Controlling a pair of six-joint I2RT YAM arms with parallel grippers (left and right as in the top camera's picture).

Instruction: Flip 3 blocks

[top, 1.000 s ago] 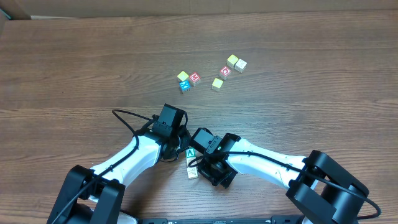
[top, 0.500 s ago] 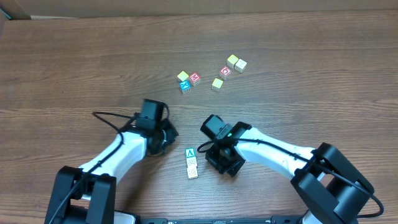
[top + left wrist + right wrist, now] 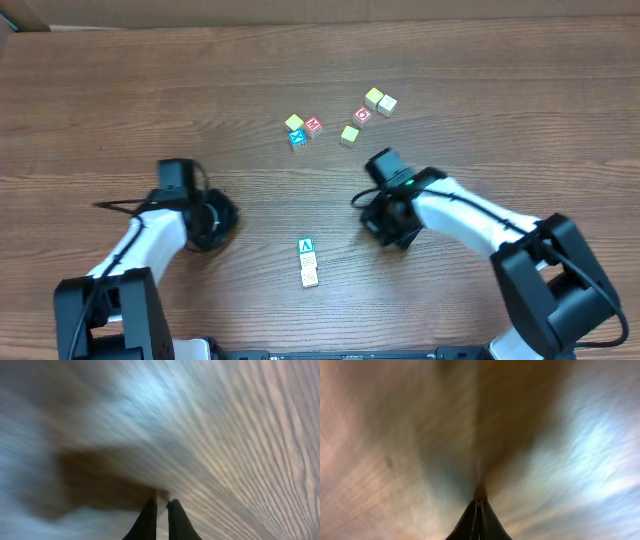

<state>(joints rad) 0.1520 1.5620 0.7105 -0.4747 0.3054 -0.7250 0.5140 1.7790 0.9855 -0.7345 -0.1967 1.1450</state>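
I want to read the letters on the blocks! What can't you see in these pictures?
Overhead: letters on the two pale blocks are too small to read.
Overhead: letters on the far cubes, mostly too small.
Left wrist: all blurred; only the shut left gripper and smeared table show.
Right wrist: same blur beyond the shut right gripper.

The left arm (image 3: 150, 232) and the right arm (image 3: 465, 212) are each built from a smooth, rounded white link set between bulky black joint housings. A thin black cable (image 3: 122, 206) loops off the left arm, and another runs along the white shell of the right arm. A small green light (image 3: 407, 183) glows on the right arm's black wrist block. In the wrist views, the left gripper (image 3: 161, 510) and the right gripper (image 3: 478, 510) have dark, slender fingers that taper to narrow tips.
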